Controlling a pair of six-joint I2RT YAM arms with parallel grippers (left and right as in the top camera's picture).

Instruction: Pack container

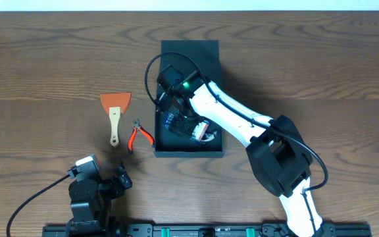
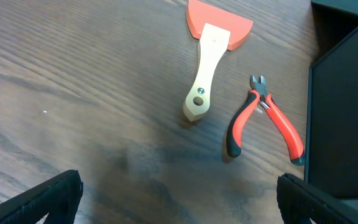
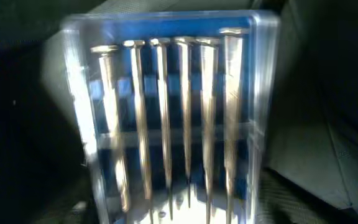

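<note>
Nearest the onlooker, the left arm is folded low at the near edge of the table [image 1: 38, 79]. The left gripper [image 1: 120, 179] is spread to its widest and holds nothing, and its fingertips [image 2: 48, 199] frame bare wood in the wrist view.

Just beyond lie the pliers [image 1: 139, 135], red-handled, with jaws pointing away, near the container's left wall but apart from it. The scraper [image 1: 115, 112] lies beside them to the left, orange blade farthest and pale handle toward the robot. Neither is packed yet.

At mid-table stands the container [image 1: 189, 153], open, with its lid [image 1: 189, 49] folded back on the far side. The right arm rises from the near right, bends at the elbow and slants down and leftward over the right wall. This puts the right gripper [image 1: 178, 110] inside the box, above a clear case [image 3: 173, 124] with a blue insert and six slim metal tools in a row.

The case fills the right wrist view and both fingers show blurred at the lower corners. Whether the right gripper holds the case or has let it go cannot be told.

Judged step: setting the case on the container floor. The next move calls for a straight lift clear of the walls, and then a reach for the pliers or the scraper
</note>
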